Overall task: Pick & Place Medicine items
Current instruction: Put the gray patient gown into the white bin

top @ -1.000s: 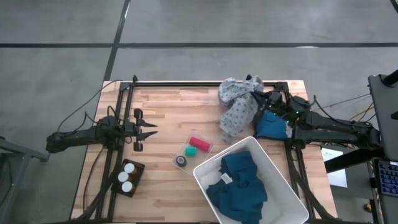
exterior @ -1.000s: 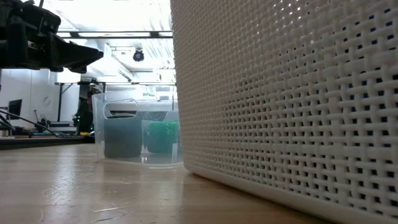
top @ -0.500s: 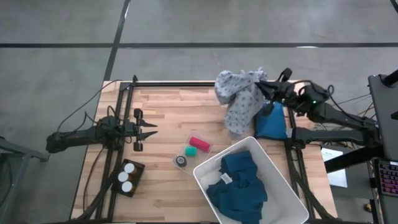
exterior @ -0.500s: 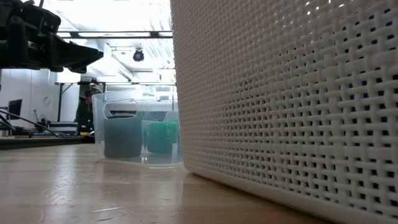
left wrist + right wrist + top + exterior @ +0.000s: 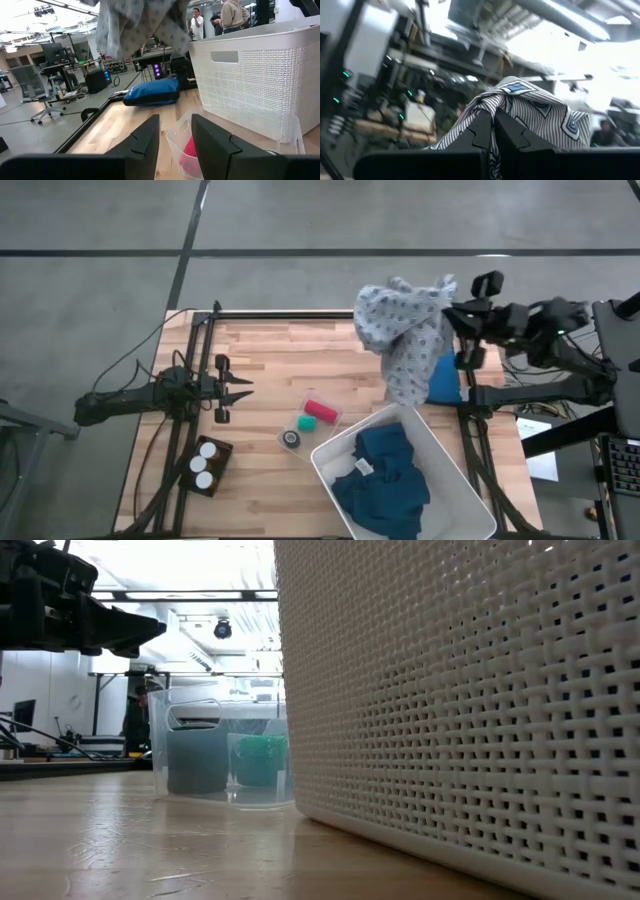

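Observation:
Three pill bottles [image 5: 205, 463] show only their white caps; they stand in a dark tray near the table's near-left corner, and no gripper touches them. My left gripper [image 5: 238, 388] [image 5: 175, 137] hovers open over the table's left part, pointing right, also seen in the low view [image 5: 100, 630]. My right gripper [image 5: 452, 315] [image 5: 492, 127] is raised above the far-right corner, shut on the grey patterned cloth [image 5: 405, 335]. This cloth also shows in the left wrist view [image 5: 135, 25]. My right gripper pinches a bunched fold [image 5: 512, 102] at the top of the grey patterned cloth between its two fingers; how many layers I cannot tell. The fingers come roughly level from the table's right side. The cloth hangs slack below, lifted clear of the table.
A clear container [image 5: 308, 423] [image 5: 215, 755] with red, green and black items sits mid-table. A white woven basket [image 5: 330, 448] [image 5: 250, 85] with blue cloth inside fills the near right. A blue pouch [image 5: 440, 380] [image 5: 152, 92] lies by the right edge. People stand in the room beyond.
My right gripper has risen and moved toward the right edge, staying shut on the grey patterned cloth. The cloth, which already hung over the table's far right, is now lifted higher and hangs spread out below the gripper, hiding more of the blue pouch.

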Robot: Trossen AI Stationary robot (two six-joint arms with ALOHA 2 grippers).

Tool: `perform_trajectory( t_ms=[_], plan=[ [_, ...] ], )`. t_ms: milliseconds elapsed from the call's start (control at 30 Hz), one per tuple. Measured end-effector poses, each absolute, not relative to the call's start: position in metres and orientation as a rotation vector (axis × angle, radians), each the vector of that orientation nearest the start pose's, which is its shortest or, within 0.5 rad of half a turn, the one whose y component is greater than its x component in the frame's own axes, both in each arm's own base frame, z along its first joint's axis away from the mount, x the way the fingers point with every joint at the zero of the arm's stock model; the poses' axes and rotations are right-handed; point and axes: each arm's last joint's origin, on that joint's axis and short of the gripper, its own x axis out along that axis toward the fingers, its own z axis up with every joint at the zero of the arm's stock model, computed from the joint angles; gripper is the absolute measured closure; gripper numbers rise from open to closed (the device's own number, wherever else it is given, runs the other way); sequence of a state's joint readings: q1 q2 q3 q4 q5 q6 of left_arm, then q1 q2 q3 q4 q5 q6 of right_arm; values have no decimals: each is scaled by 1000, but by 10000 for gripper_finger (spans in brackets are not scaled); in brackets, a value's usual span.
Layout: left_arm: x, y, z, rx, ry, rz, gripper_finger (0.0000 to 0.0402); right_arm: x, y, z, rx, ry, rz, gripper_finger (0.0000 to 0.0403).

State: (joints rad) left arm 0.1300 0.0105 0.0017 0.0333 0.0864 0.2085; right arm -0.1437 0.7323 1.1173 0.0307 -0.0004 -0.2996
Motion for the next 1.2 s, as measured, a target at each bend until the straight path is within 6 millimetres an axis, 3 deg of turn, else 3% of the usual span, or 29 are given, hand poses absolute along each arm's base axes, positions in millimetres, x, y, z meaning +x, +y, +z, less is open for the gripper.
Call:
perform_trajectory(
  t_ms=[267,433,733,1067,1200],
  plan=[
    [98,10,166,211,-20,46,284,113,-8,523,-335,-530,-96,394],
    [98,10,166,211,-20,46,284,123,-3,542,-321,-573,77,394],
    [98,10,166,211,-19,46,284,163,13,536,-186,-489,348,394],
    [98,10,166,211,-20,46,284,165,52,526,-84,-395,590,394],
    [98,10,166,211,-20,46,284,167,67,514,-70,-293,578,394]
  ],
)
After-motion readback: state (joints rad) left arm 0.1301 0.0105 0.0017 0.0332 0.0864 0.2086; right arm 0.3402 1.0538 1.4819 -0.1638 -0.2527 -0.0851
